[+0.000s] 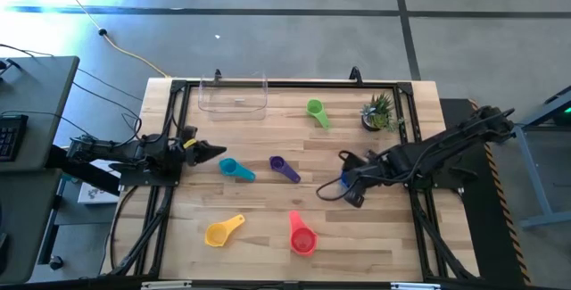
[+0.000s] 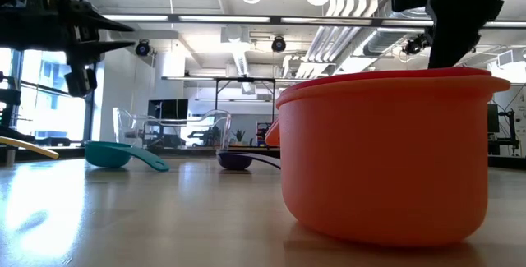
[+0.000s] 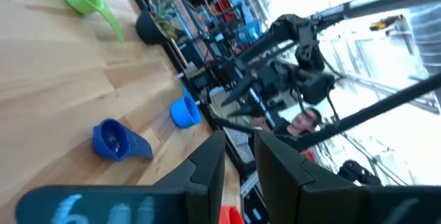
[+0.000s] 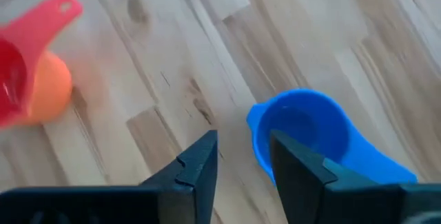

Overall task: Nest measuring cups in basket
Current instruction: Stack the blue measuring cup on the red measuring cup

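Note:
Seven measuring cups show. The green cup point(image 1: 317, 112) lies near the far edge. The teal cup point(image 1: 236, 169) and the purple cup point(image 1: 284, 169) rest mid-table. The yellow cup point(image 1: 223, 230) sits by the near edge, and the red cup point(image 1: 302, 235) sits nested in the orange cup point(image 2: 386, 168). The blue cup point(image 4: 303, 133) lies on the wood just under my right gripper point(image 4: 242, 156), which is open by a narrow gap, one finger over the cup's rim. The clear basket point(image 1: 233, 95) stands at the far edge with no cup in it. My left gripper point(image 1: 217, 152) waits, slightly open, at the table's left side beside the teal cup.
A small potted plant point(image 1: 378, 111) stands at the far right, close to the green cup and my right arm. A black frame rail point(image 1: 294, 84) runs around the tabletop. A person point(image 3: 306, 120) shows beyond the table's right side. Bare wood lies between the basket and the mid-table cups.

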